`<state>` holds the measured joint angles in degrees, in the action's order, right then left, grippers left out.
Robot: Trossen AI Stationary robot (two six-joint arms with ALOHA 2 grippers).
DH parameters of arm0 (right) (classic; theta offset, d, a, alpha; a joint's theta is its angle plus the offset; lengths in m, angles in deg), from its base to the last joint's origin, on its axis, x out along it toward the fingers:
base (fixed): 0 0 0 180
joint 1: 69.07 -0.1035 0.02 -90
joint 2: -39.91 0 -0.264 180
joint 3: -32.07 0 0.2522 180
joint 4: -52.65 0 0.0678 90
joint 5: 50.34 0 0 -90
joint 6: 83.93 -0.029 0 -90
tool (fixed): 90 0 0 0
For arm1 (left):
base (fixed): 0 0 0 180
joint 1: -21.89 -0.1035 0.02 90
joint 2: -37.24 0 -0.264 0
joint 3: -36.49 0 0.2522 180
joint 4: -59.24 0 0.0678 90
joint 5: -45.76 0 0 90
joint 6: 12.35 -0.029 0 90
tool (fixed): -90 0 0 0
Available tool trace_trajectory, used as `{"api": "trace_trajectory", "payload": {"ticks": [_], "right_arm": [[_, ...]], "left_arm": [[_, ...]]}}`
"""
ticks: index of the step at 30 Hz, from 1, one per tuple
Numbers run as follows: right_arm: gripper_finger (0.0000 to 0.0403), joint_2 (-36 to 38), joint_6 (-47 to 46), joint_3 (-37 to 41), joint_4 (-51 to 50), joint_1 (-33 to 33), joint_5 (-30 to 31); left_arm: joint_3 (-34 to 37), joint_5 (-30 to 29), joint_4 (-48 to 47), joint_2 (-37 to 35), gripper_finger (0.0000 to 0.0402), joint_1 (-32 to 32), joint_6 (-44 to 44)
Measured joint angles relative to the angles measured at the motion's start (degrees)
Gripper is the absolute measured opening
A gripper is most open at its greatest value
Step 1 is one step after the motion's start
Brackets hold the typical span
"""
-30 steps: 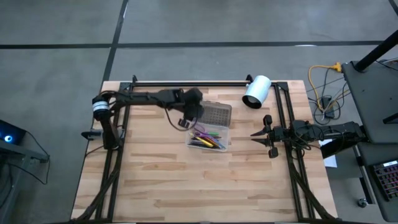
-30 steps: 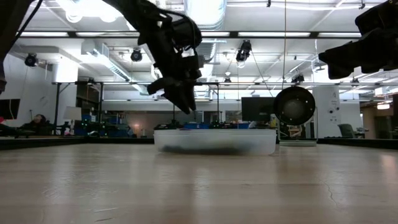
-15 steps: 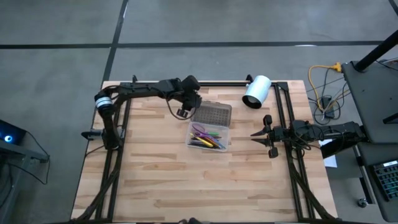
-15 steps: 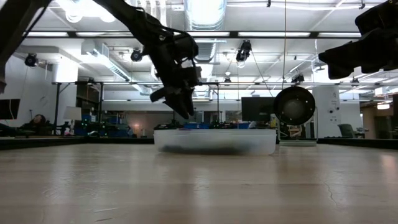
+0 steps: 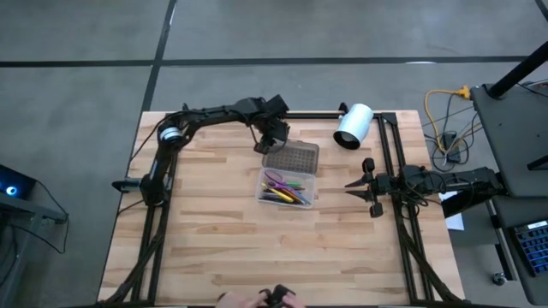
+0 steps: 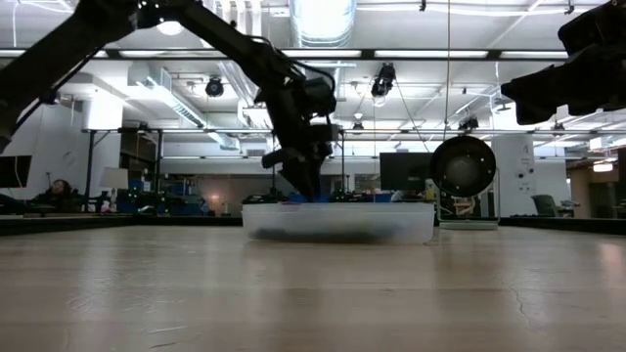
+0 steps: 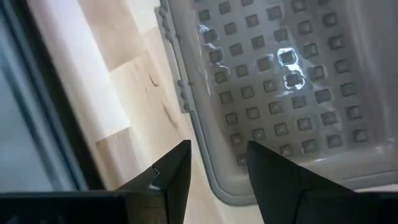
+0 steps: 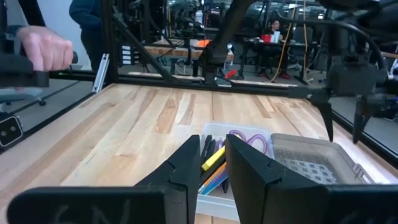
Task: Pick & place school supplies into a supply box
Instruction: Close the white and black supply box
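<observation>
The clear supply box (image 5: 287,190) rests on its base mid-table and holds coloured pens (image 5: 288,196) and the purple-handled scissors (image 5: 276,178). Its grey dotted lid (image 5: 296,156) lies open, flat behind it on the far side. My left gripper (image 5: 271,144) is open above the lid's far-left corner. In the left wrist view, my left gripper (image 7: 214,168) has one finger over bare table and the other over the lid. My right gripper (image 5: 349,184) hangs open to the right of the box. In the right wrist view, my right gripper (image 8: 212,158) faces the box (image 8: 233,168). My left gripper comes from above, pointing down, at the lid's left rim (image 7: 198,134) near a corner. One finger (image 7: 176,171) is outside the rim and the other finger (image 7: 268,174) is over the lid's dotted inside. I cannot tell whether either touches the lid.
A white cylinder (image 5: 353,127) lies on its side near the far right corner. Black frame rails run along the far edge (image 5: 257,112) and the right side (image 5: 390,162). A person's hands (image 5: 257,299) show at the near edge. Bare wood lies near and left of the box.
My left gripper has swung from above the box's left end toward the far edge, then right to the lid's far-left corner. It turned about as it went and came lower. A person's hands have appeared at the near edge.
</observation>
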<state>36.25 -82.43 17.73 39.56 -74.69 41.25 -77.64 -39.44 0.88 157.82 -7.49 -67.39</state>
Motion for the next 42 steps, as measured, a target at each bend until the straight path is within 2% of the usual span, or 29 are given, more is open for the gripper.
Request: {"api": "trace_trajectory", "payload": {"ticks": [9,36,42], "right_arm": [[0.0068,-0.2,0.0,0.0,0.02,0.0,-0.01],[0.0068,-0.2,0.0,0.0,0.02,0.0,-0.01],[0.0068,-0.2,0.0,0.0,0.02,0.01,0.01]], "left_arm": [[-0.93,1.35,2.64,3.27,0.0139,-0.93,-1.43],[2.39,1.31,4.62,3.36,0.0138,-2.51,-0.97],[2.52,1.31,4.7,3.36,0.0112,-2.5,-0.84]]}}
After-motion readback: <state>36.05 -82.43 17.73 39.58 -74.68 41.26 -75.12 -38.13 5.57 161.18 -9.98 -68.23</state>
